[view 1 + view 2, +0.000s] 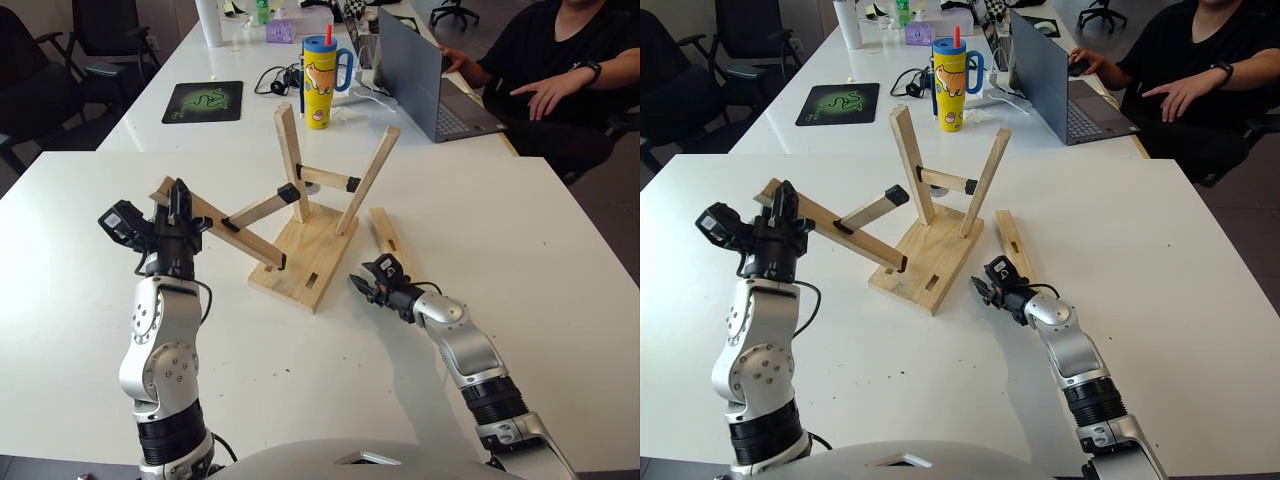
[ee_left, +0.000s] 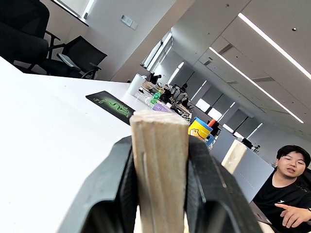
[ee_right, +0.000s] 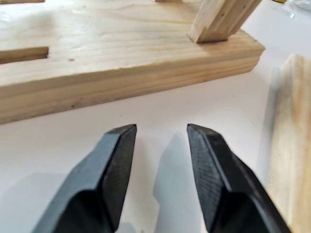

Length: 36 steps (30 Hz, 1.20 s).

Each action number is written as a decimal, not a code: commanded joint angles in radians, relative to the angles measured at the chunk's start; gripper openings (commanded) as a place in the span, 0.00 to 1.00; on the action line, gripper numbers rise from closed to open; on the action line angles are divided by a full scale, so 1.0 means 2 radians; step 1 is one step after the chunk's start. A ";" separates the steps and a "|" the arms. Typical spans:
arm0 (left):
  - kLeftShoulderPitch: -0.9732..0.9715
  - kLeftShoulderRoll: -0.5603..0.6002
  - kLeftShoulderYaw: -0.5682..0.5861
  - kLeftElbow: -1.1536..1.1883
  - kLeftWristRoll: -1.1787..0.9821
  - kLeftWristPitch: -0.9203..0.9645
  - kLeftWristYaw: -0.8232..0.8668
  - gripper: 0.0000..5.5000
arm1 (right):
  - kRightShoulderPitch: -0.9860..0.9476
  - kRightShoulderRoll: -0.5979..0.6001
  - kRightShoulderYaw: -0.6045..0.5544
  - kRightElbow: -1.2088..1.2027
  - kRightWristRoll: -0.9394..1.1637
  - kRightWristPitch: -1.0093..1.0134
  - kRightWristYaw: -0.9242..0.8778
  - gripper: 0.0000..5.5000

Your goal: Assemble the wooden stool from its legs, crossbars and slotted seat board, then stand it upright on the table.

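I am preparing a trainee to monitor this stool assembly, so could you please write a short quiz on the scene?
1. True or false: the right gripper is shut on a piece of wood.
2. What does the left gripper hold? A) the yellow cup B) a tilted leg C) the laptop
3. How many legs stand roughly upright in the seat board?

Key: 1. False. It is open and empty, near the loose leg lying on the table. 2. B. 3. Two.
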 commanded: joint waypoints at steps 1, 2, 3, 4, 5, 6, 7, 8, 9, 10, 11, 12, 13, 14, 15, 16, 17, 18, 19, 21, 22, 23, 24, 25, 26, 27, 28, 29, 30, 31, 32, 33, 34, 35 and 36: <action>-0.018 0.039 0.023 0.023 -0.029 0.021 -0.031 0.19 | -0.005 0.001 0.000 -0.001 -0.001 0.004 0.000 0.35; -0.020 0.048 0.025 0.027 -0.034 0.026 -0.040 0.19 | -0.005 0.001 0.000 -0.001 0.000 0.004 0.000 0.35; -0.021 0.056 0.024 0.031 -0.036 0.031 -0.048 0.19 | -0.005 0.001 -0.001 -0.001 0.000 0.004 0.000 0.35; -0.022 0.065 0.022 0.037 -0.035 0.036 -0.058 0.19 | -0.006 0.002 -0.001 -0.001 0.000 0.004 0.000 0.35; -0.021 0.072 0.019 0.044 -0.033 0.038 -0.068 0.19 | -0.006 0.003 -0.001 -0.001 0.001 0.005 -0.001 0.35; -0.021 0.077 0.016 0.051 -0.030 0.039 -0.077 0.19 | -0.006 0.003 -0.001 -0.002 0.001 0.005 -0.001 0.35; -0.020 0.079 0.012 0.058 -0.026 0.038 -0.085 0.19 | -0.006 0.004 -0.001 -0.001 0.002 0.005 -0.002 0.35; -0.020 0.082 0.006 0.065 -0.017 0.034 -0.094 0.19 | -0.007 0.005 -0.001 -0.001 0.002 0.006 -0.002 0.35; -0.020 0.083 0.000 0.070 -0.011 0.031 -0.100 0.19 | -0.007 0.006 -0.002 -0.001 0.002 0.007 -0.003 0.35; -0.023 0.084 -0.006 0.077 -0.004 0.024 -0.109 0.19 | -0.008 0.007 -0.002 -0.001 0.003 0.007 -0.002 0.35; -0.027 0.083 -0.011 0.083 0.001 0.018 -0.116 0.19 | -0.007 0.007 -0.002 -0.001 0.004 0.008 -0.002 0.35; -0.031 0.081 -0.014 0.088 0.003 0.012 -0.121 0.19 | -0.007 0.007 -0.003 -0.002 0.004 0.008 -0.002 0.35; -0.037 0.078 -0.016 0.093 0.004 0.005 -0.125 0.19 | -0.008 0.007 -0.003 -0.002 0.004 0.009 -0.001 0.35; -0.041 0.075 -0.017 0.096 0.004 0.001 -0.128 0.19 | -0.008 0.008 -0.003 -0.001 0.004 0.009 -0.001 0.35; -0.046 0.072 -0.019 0.096 0.002 -0.003 -0.131 0.19 | -0.009 0.008 -0.003 -0.001 0.004 0.010 -0.001 0.35; -0.050 0.068 -0.020 0.095 -0.003 -0.007 -0.133 0.19 | -0.009 0.008 -0.003 -0.001 0.004 0.010 -0.001 0.35; -0.053 0.065 -0.020 0.093 -0.006 -0.009 -0.135 0.19 | -0.008 0.008 -0.003 -0.001 0.004 0.011 -0.001 0.35; -0.055 0.064 -0.022 0.090 -0.005 -0.013 -0.138 0.19 | -0.008 0.008 -0.004 -0.002 0.005 0.011 -0.001 0.35; -0.056 0.063 -0.022 0.089 -0.005 -0.016 -0.139 0.19 | -0.007 0.008 -0.004 -0.002 0.005 0.011 -0.001 0.35; -0.058 0.060 -0.021 0.087 -0.003 -0.020 -0.138 0.19 | -0.007 0.008 -0.004 -0.002 0.004 0.012 -0.001 0.35; -0.057 0.060 -0.022 0.087 0.000 -0.019 -0.137 0.19 | -0.007 0.008 -0.005 -0.003 0.005 0.012 -0.001 0.35; -0.055 0.060 -0.024 0.088 0.004 -0.019 -0.136 0.19 | -0.007 0.008 -0.005 -0.003 0.005 0.013 0.000 0.35; -0.051 0.061 -0.028 0.092 0.012 -0.021 -0.137 0.19 | -0.007 0.008 -0.005 -0.003 0.005 0.013 0.000 0.35; -0.045 0.062 -0.032 0.095 0.021 -0.023 -0.139 0.19 | -0.008 0.008 -0.006 -0.003 0.005 0.013 0.000 0.35; -0.040 0.063 -0.035 0.098 0.028 -0.025 -0.141 0.19 | -0.008 0.008 -0.006 -0.003 0.005 0.013 0.000 0.35; -0.035 0.063 -0.037 0.099 0.032 -0.026 -0.143 0.19 | -0.009 0.008 -0.006 -0.003 0.006 0.013 0.000 0.35; -0.030 0.063 -0.037 0.099 0.035 -0.026 -0.144 0.19 | -0.010 0.008 -0.006 -0.001 0.005 0.013 0.000 0.35; -0.027 0.063 -0.037 0.099 0.037 -0.027 -0.146 0.19 | -0.011 0.008 -0.005 0.001 0.005 0.012 0.000 0.35; -0.024 0.064 -0.036 0.099 0.038 -0.029 -0.147 0.19 | -0.011 0.008 -0.005 0.001 0.005 0.012 0.000 0.35; -0.022 0.065 -0.034 0.099 0.039 -0.030 -0.148 0.19 | -0.012 0.008 -0.005 0.002 0.005 0.012 0.001 0.35; -0.022 0.067 -0.032 0.100 0.039 -0.030 -0.149 0.19 | -0.012 0.008 -0.005 0.002 0.005 0.012 0.001 0.35; -0.022 0.070 -0.033 0.103 0.041 -0.030 -0.151 0.19 | -0.012 0.007 -0.005 0.002 0.005 0.012 0.001 0.35; -0.022 0.072 -0.033 0.104 0.042 -0.029 -0.151 0.19 | -0.012 0.007 -0.005 0.003 0.005 0.012 0.001 0.35; -0.022 0.073 -0.033 0.105 0.043 -0.028 -0.152 0.19 | -0.013 0.006 -0.006 0.003 0.005 0.011 0.002 0.35; -0.021 0.074 -0.032 0.104 0.043 -0.028 -0.152 0.19 | -0.014 0.006 -0.006 0.004 0.005 0.011 0.002 0.35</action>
